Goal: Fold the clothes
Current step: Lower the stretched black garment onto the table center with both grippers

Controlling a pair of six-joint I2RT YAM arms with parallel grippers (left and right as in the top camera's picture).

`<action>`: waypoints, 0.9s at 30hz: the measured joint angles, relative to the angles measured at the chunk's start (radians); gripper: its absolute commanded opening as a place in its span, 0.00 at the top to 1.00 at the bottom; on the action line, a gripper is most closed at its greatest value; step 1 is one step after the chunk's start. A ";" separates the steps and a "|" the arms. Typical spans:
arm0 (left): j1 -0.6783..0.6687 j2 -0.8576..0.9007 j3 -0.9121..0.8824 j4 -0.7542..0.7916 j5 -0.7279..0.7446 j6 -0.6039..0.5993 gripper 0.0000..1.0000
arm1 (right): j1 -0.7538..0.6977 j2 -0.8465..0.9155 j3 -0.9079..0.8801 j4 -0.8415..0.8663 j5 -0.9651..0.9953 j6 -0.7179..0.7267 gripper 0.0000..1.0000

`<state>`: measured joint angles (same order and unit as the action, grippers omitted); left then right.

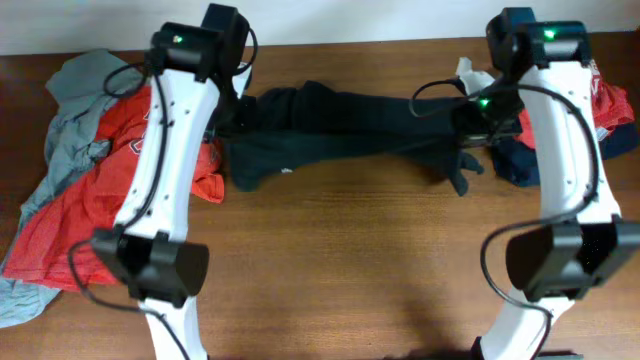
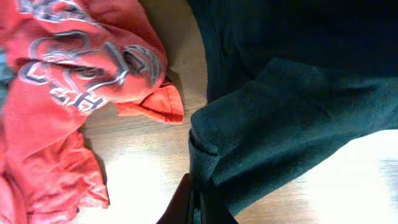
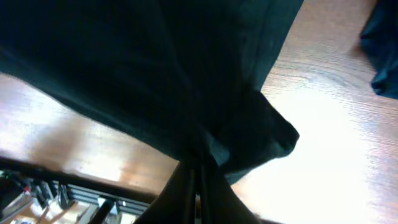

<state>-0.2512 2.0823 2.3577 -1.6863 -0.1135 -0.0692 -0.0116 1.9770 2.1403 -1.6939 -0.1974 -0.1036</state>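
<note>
Overhead, the dark garment (image 1: 335, 130) is hanging stretched above the far worktop (image 1: 350, 260) between both arms, whose fingertips are hiding from this view. A red shirt (image 1: 70, 220) is heaped beside the left arm.

The left wrist view is showing the left pincer (image 2: 196, 200) pinching the garment's edge, jaws nearly together, and the shirt's grey lettering.

The right wrist view is showing the right pincer (image 3: 199, 186) clamping bunched dark cloth.
</note>
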 measured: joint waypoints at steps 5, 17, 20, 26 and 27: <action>0.002 -0.085 -0.043 -0.001 -0.016 -0.031 0.99 | 0.000 -0.087 -0.083 0.007 0.006 0.003 0.96; 0.002 -0.106 -0.384 0.122 -0.026 -0.087 1.00 | 0.000 -0.146 -0.442 0.143 0.013 0.021 0.96; 0.002 -0.114 -0.412 0.188 -0.026 -0.093 1.00 | -0.003 -0.161 -0.458 0.212 0.013 0.023 0.96; 0.002 -0.140 -0.524 0.469 -0.026 -0.098 1.00 | -0.015 -0.170 -0.460 0.384 0.016 0.024 0.96; 0.002 -0.141 -0.548 0.509 -0.026 -0.099 1.00 | -0.015 -0.170 -0.460 0.397 0.016 0.025 0.96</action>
<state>-0.2493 1.9415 1.8095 -1.1774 -0.1398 -0.1684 -0.0269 1.8069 1.6802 -1.2968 -0.1810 -0.0788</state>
